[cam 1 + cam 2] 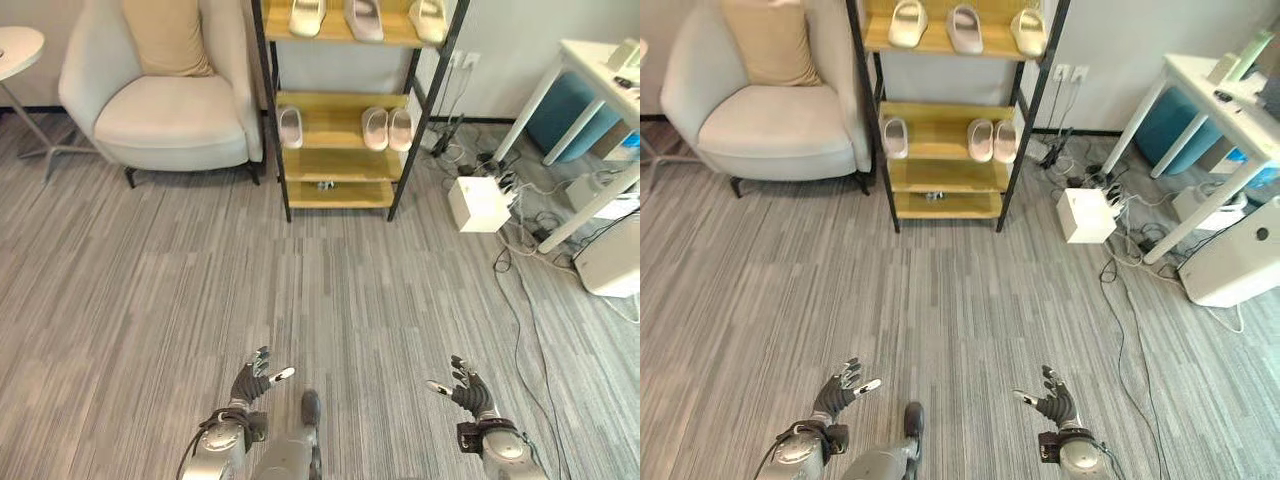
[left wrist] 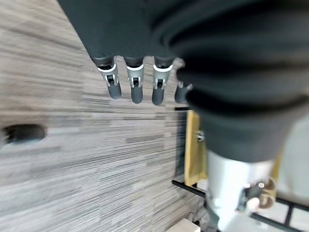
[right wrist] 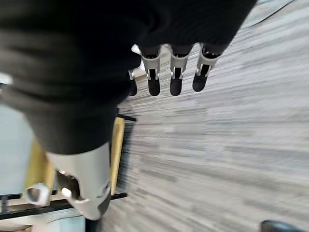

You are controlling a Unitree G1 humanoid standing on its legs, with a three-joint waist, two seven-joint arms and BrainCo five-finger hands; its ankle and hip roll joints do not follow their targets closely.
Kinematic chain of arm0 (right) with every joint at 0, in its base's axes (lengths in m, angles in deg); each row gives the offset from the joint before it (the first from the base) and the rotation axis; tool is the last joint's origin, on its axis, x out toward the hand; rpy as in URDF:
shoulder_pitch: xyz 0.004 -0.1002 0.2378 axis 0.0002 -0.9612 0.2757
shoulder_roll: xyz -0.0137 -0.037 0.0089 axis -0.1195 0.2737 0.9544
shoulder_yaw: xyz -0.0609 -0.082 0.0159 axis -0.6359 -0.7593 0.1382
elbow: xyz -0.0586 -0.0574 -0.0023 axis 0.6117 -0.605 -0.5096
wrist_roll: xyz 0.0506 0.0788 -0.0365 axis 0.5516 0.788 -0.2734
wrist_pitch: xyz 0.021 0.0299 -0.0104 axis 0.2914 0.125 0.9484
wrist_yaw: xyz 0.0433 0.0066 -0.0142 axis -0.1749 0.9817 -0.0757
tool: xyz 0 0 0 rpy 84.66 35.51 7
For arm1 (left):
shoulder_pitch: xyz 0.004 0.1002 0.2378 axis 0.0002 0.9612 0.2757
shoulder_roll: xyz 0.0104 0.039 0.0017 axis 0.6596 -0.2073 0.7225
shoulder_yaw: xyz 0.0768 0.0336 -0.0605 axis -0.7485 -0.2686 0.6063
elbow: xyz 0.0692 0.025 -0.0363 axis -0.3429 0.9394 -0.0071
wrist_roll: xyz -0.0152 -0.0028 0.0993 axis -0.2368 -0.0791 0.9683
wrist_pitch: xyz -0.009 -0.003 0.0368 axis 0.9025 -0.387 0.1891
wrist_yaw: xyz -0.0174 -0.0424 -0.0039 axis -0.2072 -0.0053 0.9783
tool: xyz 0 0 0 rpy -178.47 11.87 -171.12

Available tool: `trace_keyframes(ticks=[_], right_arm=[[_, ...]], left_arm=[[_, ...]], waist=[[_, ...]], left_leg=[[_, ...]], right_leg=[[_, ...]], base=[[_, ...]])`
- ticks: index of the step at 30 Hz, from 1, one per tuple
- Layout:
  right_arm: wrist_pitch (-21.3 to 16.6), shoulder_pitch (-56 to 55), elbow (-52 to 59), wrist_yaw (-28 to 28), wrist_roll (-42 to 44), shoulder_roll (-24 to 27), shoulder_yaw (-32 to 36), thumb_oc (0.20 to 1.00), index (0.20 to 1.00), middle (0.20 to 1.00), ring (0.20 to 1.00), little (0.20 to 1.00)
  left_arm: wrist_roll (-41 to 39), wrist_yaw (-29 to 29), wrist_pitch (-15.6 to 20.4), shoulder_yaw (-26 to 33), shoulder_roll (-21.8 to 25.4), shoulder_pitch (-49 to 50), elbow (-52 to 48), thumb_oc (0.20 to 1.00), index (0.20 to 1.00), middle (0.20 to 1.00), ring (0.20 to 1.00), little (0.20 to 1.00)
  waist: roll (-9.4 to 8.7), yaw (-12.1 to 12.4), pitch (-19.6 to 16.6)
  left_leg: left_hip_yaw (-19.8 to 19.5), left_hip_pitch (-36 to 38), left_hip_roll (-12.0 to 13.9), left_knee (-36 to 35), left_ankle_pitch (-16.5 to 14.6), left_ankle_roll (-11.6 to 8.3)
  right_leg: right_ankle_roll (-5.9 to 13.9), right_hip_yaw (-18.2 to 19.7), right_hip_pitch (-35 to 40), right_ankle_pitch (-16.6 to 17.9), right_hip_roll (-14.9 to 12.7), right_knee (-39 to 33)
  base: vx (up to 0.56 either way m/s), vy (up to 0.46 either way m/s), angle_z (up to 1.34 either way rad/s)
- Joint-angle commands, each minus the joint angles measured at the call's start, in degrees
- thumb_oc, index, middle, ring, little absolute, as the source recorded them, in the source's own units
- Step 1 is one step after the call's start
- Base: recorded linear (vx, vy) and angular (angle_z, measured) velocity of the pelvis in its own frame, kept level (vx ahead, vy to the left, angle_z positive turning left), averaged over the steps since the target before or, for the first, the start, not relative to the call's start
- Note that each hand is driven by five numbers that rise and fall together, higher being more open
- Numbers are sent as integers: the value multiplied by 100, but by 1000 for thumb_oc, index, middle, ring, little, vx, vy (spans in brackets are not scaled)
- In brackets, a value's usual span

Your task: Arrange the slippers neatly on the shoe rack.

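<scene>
A: What stood around the shoe rack (image 1: 345, 165)?

B: The grey striped floor (image 1: 300, 280) ran under it. A cream armchair (image 1: 165, 100) with a tan cushion (image 1: 165, 35) sat just beside the rack on its left. To the rack's right stood a white table (image 1: 1200, 120), with a white box (image 1: 478, 203) and a tangle of cables (image 1: 1130, 250) on the floor near it.

A: And the rack itself?

B: Black uprights with light wooden shelves. The slippers were all on it, none on the floor and none in either hand.

A: How did the slippers lie?

B: Three pale slippers (image 1: 365, 18) sat on the top shelf, one cream at each end and a pinkish one between, their long axes running front to back. On the shelf below, a single pink slipper (image 1: 290, 127) sat at the rack's left end, apart from a pair of pink slippers (image 1: 387, 129) side by side at the right end. Those also ran front to back, with their closed toes towards the robot.

A: The hands?

B: The left hand (image 1: 252, 380) and right hand (image 1: 465, 388) hung over the floor well in front of the rack, fingers spread and straight, holding nothing.
</scene>
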Motion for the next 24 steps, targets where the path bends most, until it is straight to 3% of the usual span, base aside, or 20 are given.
trace_keyframes(ticks=[1, 2, 3, 4, 7, 11, 14, 15, 16, 17, 19, 20, 22, 23, 24], right_arm=[[-117, 126, 110, -31, -130, 185, 159, 1000, 1000, 1000, 1000, 1000], [-115, 146, 158, -26, -139, 175, 128, 1000, 1000, 1000, 1000, 1000], [-115, 118, 199, -21, -172, 136, 111, 1000, 1000, 1000, 1000, 1000], [-122, 110, 206, -35, -173, 118, 111, 1000, 1000, 1000, 1000, 1000], [-131, 158, 245, -27, -154, 133, 110, 1000, 1000, 1000, 1000, 1000], [-85, 233, 113, 21, -126, 144, 107, 1000, 1000, 1000, 1000, 1000], [-68, 131, 159, -4, -192, 162, 86, 1000, 1000, 1000, 1000, 1000], [-68, 128, 159, -4, -192, 162, 85, 1000, 1000, 1000, 1000, 1000], [-94, 78, 210, -55, -161, 190, 103, 1000, 1000, 1000, 1000, 1000], [-187, 63, 188, -60, -102, 241, 99, 1000, 1000, 1000, 1000, 1000], [-241, 59, 260, -70, 24, 408, 136, 1000, 1000, 1000, 1000, 1000], [-240, 70, 280, -59, 48, 434, 149, 1000, 1000, 1000, 1000, 1000], [-226, 74, 268, -41, 70, 477, 159, 1000, 1000, 1000, 1000, 1000], [-227, 74, 265, -42, 70, 477, 159, 1000, 1000, 1000, 1000, 1000], [-239, 108, 227, -35, 94, 481, 162, 1000, 1000, 1000, 1000, 1000]], left_arm=[[223, 69, 150, -88, 51, 150, -363, 1000, 1000, 1000, 1000, 1000], [221, 59, 161, -96, 106, 125, -390, 1000, 1000, 1000, 1000, 1000], [250, 57, 153, -100, 138, 121, -415, 1000, 1000, 1000, 1000, 1000], [264, 66, 150, -101, 133, 118, -433, 1000, 1000, 1000, 1000, 1000], [240, 94, 174, -128, 151, 81, -499, 1000, 1000, 1000, 1000, 1000], [249, 60, 202, -170, 144, -76, -531, 1000, 1000, 1000, 1000, 1000], [309, 69, 260, -193, 153, -81, -586, 1000, 1000, 1000, 1000, 1000], [310, 69, 260, -193, 153, -78, -586, 1000, 1000, 1000, 1000, 1000], [271, 46, 261, -199, 109, -142, -639, 1000, 1000, 1000, 1000, 1000], [207, 43, 273, -218, 83, -169, -667, 1000, 1000, 1000, 1000, 1000], [-29, 31, 305, -218, 61, -197, -881, 1000, 1000, 1000, 1000, 1000], [-99, 14, 312, -220, 59, -217, -950, 1000, 1000, 1000, 1000, 1000], [-148, -21, 319, -211, 35, -246, -1011, 1000, 1000, 1000, 1000, 1000], [-147, -22, 320, -212, 34, -246, -1010, 1000, 1000, 1000, 1000, 1000], [-88, -29, 306, -259, -1, -243, -965, 1000, 1000, 1000, 1000, 1000]], waist=[[193, 90, -153], [233, 53, -76], [303, 10, -22], [341, -11, -6], [367, -103, 29], [324, -268, 119], [262, -334, 73], [264, -333, 76], [256, -391, 2], [297, -423, -37], [291, -352, 39], [255, -310, 95], [144, -195, 166], [149, -194, 179], [120, -123, 157]], left_leg=[[-76, 283, 412, 308, -764, -549], [-31, 377, 395, 334, -847, -479], [-34, 573, 428, 265, -946, -434], [-34, 675, 462, 213, -982, -439], [-20, 930, 503, 112, -1131, -517], [-57, 1420, 640, -7, -1360, -739], [-69, 1605, 713, -3, -1517, -829], [-68, 1613, 715, -4, -1520, -830], [-110, 1724, 900, 148, -1649, -918], [-155, 1654, 1044, 449, -1577, -1011], [-422, 978, 1054, 2032, -1055, -1087], [-533, 782, 990, 2392, -901, -1077], [-574, 233, 763, 2404, -1121, -977], [-575, 243, 766, 2425, -1146, -974], [-456, 30, 688, 1908, -1338, -892]], right_leg=[[279, 129, -977, 450, -86, 681], [411, 129, -1299, 770, -138, 1319], [416, 31, -1661, 889, -178, 1838], [356, -65, -1827, 871, -201, 1840], [247, -392, -1964, 738, -335, 972], [364, -554, -2362, 1252, -439, -445], [384, -544, -2244, 1421, -449, -679], [385, -543, -2236, 1421, -446, -681], [321, -491, -2187, 1352, -391, -473], [218, -484, -2118, 1291, -314, -450], [-119, -506, -1730, 1015, -111, -459], [-202, -496, -1615, 924, -72, -476], [-261, -409, -1337, 696, -67, -534], [-257, -410, -1317, 686, -64, -536], [-228, -427, -1144, 570, -49, -621]], base=[[128, 144, -7], [189, 130, 4], [238, 98, 4], [253, 31, 9], [247, -91, 5], [302, -204, 1], [241, -203, 9], [308, -273, 27], [343, -313, 27], [453, -463, 24], [361, -401, 55], [370, -294, 22], [286, -133, -26], [312, -39, -1], [304, 9, 5]])
